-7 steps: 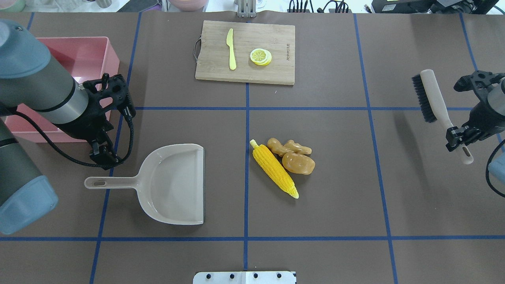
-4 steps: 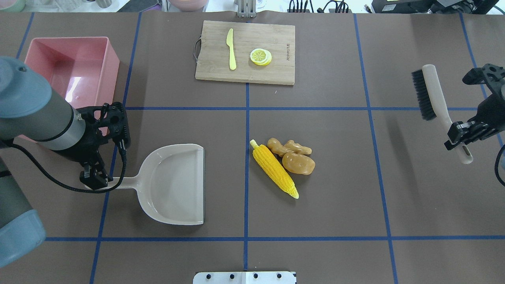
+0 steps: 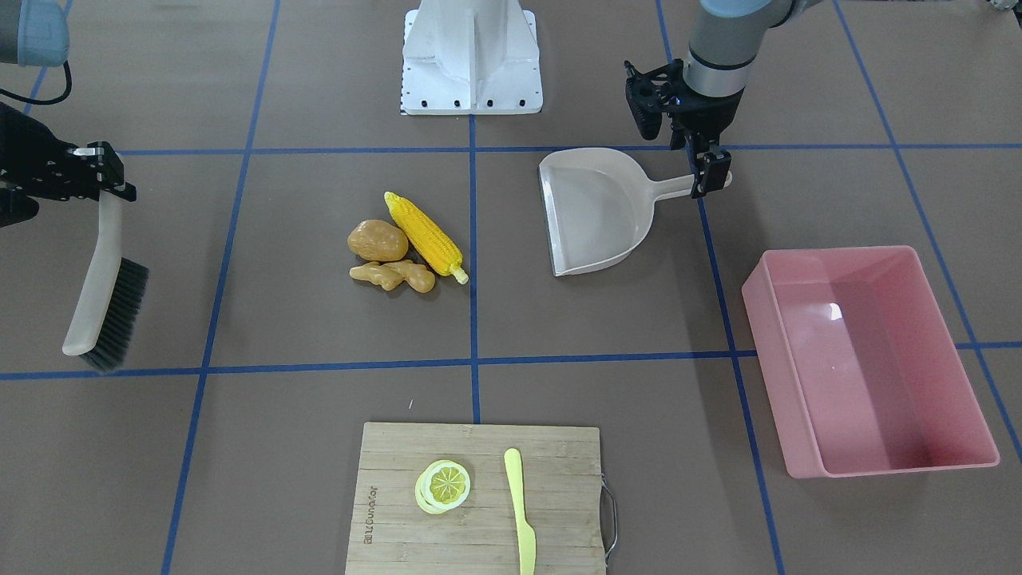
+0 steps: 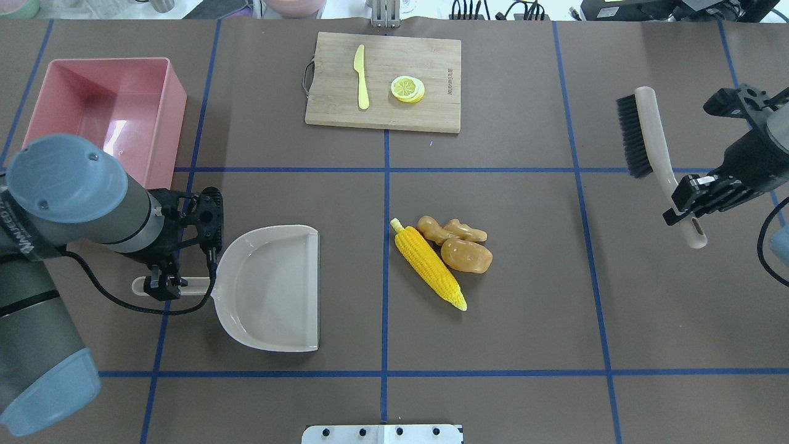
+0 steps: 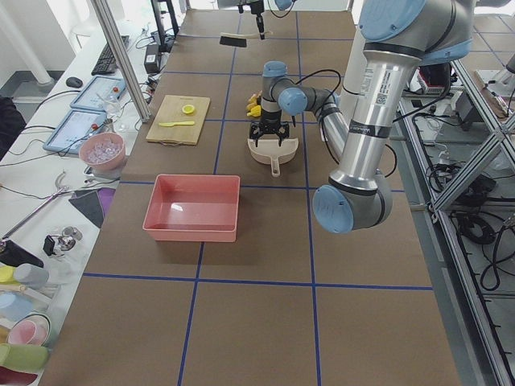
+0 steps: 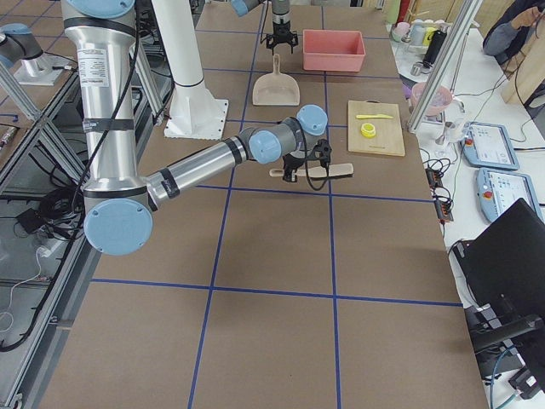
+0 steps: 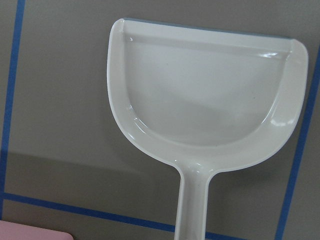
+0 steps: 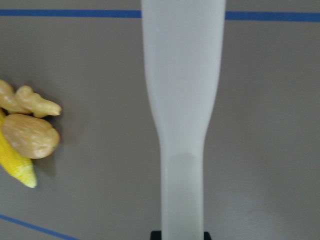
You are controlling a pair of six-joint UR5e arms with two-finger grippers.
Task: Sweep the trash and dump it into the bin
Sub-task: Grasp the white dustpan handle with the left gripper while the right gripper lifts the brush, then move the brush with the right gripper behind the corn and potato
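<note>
Brush (image 4: 654, 135) clamped in right gripper (image 4: 684, 200), left gripper (image 4: 163, 287) over dustpan (image 4: 271, 290) handle, still open, trash (image 4: 466, 254) between them.

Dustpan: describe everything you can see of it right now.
The dustpan looks like glossy beige plastic. It has a D-shaped scoop with a raised curved rim, a straight open lip with a dark edge strip, and a long flat handle. It is empty and lies flat on the brown table. Its lip faces the corn cob, with a gap between them. The left gripper sits at the handle; it is open and does not grip it.
</note>
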